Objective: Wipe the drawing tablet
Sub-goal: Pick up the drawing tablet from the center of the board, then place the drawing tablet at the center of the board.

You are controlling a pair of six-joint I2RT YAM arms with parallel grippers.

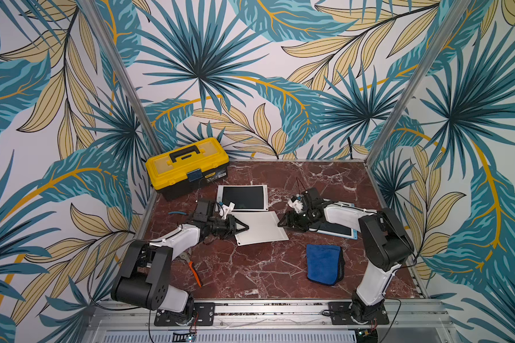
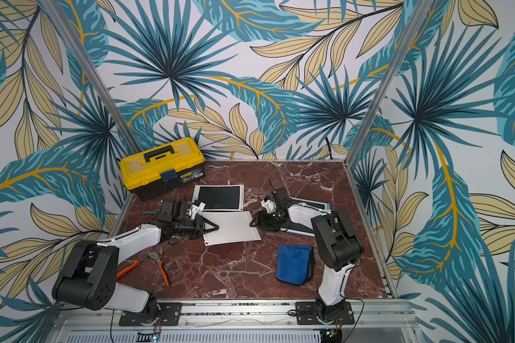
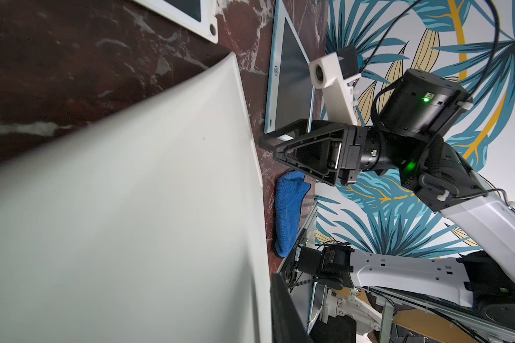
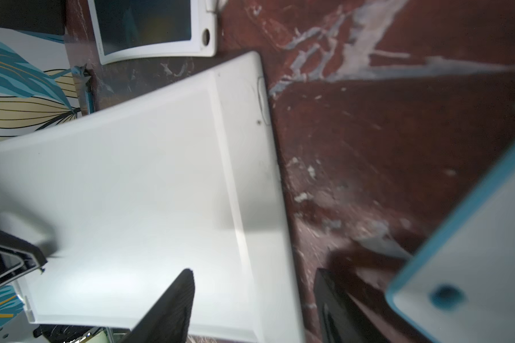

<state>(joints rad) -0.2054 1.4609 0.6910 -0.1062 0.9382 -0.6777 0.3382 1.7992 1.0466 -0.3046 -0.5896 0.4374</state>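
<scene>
Left gripper (image 1: 246,227) clamped on the edge of the face-down white drawing tablet (image 1: 262,227), mid-way across the marble table (image 1: 250,276). Right gripper (image 1: 280,223), jaws apart, at its opposite edge. The label (image 1: 213,175) on the yellow toolbox (image 1: 179,169) is too small to read.

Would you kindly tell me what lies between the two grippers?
A white rectangular plastic tablet, blank side up, lies between the left gripper and the right gripper, as both top views show.

No legible text in any view, label strip (image 1: 213,176) on yellow toolbox (image 1: 188,164) front, table's 11 o'clock, too small to read.
</scene>
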